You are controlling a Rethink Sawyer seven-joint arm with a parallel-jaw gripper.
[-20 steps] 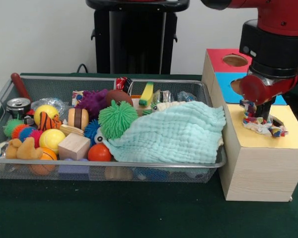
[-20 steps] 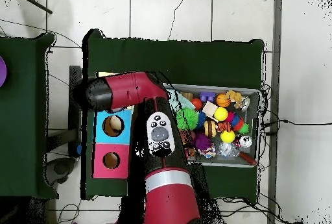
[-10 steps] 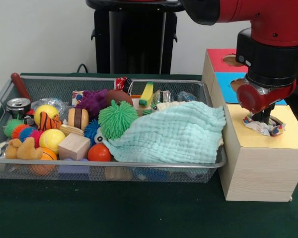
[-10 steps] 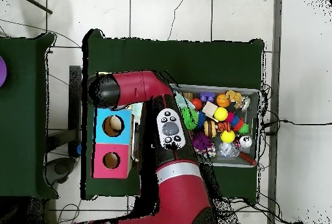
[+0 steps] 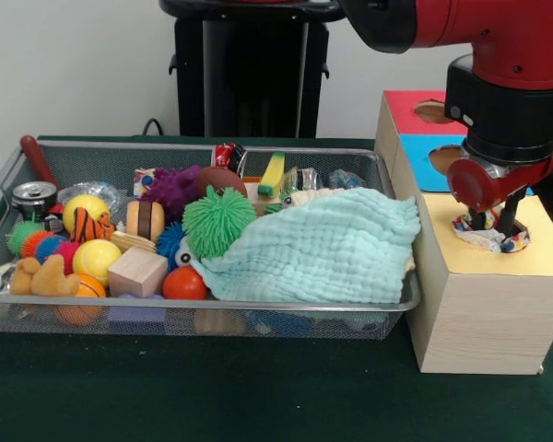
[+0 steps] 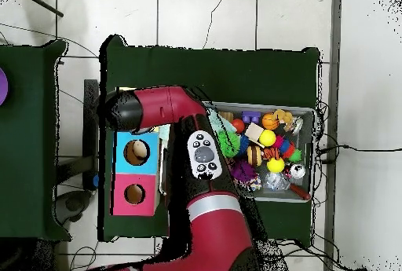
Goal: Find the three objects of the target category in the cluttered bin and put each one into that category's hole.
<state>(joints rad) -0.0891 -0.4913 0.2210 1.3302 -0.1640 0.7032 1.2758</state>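
The silver wire-mesh bin [image 5: 212, 304] is full of toys; it also shows in the overhead view [image 6: 305, 112]. My gripper [image 5: 494, 219] stands over the hole of the yellow-topped wooden box [image 5: 535, 262], right of the bin. Its two black fingers [image 5: 510, 212] are apart. The confetti-print wrapper [image 5: 487, 241] lies loose in the hole between them, filling the opening. A clear-whitish crinkly wrapper [image 5: 109, 194] lies at the bin's far left, beside a tin can. In the overhead view my red arm [image 6: 161, 109] hides the gripper and the yellow box.
A mint quilted cloth [image 5: 323, 249] covers the bin's right half. Green [image 5: 217, 219] and purple [image 5: 173, 189] spiky balls, a wooden block [image 5: 136, 272] and a tin can [image 5: 34, 196] lie left. The blue-topped [image 5: 419, 158] and red-topped [image 5: 404, 109] boxes stand behind the yellow one.
My gripper came down with the confetti wrapper from above the yellow box into the hole. The fingers have spread, and the wrapper has sunk lower into the opening.
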